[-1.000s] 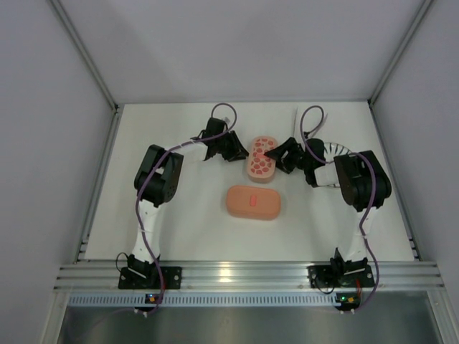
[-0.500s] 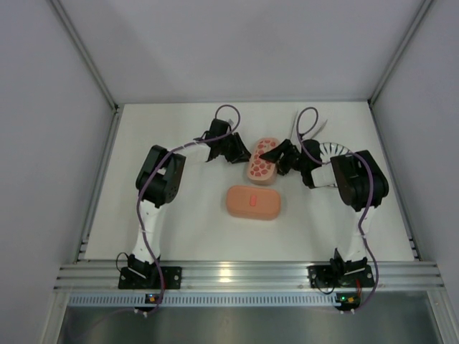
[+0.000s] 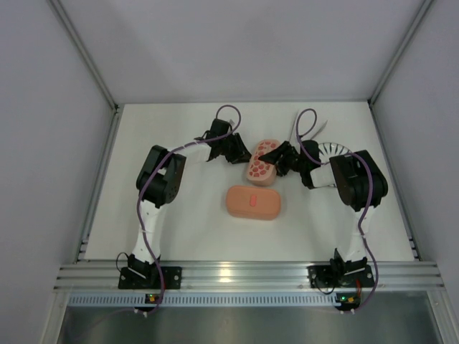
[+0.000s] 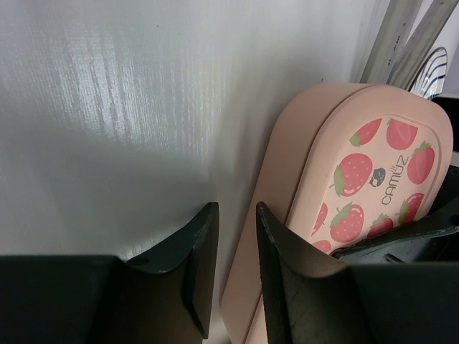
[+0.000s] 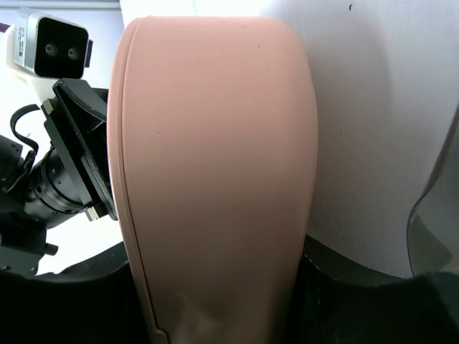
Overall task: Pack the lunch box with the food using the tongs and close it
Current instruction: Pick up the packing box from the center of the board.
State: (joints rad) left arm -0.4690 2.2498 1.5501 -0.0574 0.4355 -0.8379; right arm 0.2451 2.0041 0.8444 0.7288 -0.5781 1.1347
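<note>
The lunch box with the strawberry-print lid lies closed at mid-table between both grippers. My right gripper has the box's right end between its fingers, and one finger lies on the lid, the other against the underside. On the box's left side my left gripper stands narrowly open. Its right finger lies against the box's edge, and nothing is clamped in the gap. A second plain pink closed box sits nearer the arms. The silvery tongs show beyond the box. No food is in view.
The white plate with black radial stripes sits right of the strawberry box, partly under the right arm. White walls and metal rails enclose the table. The left arm's wrist camera is close beyond the box.
My right gripper has slid left onto the box's end and its jaws have narrowed around it. The left gripper has shifted slightly and kept the same gap.
</note>
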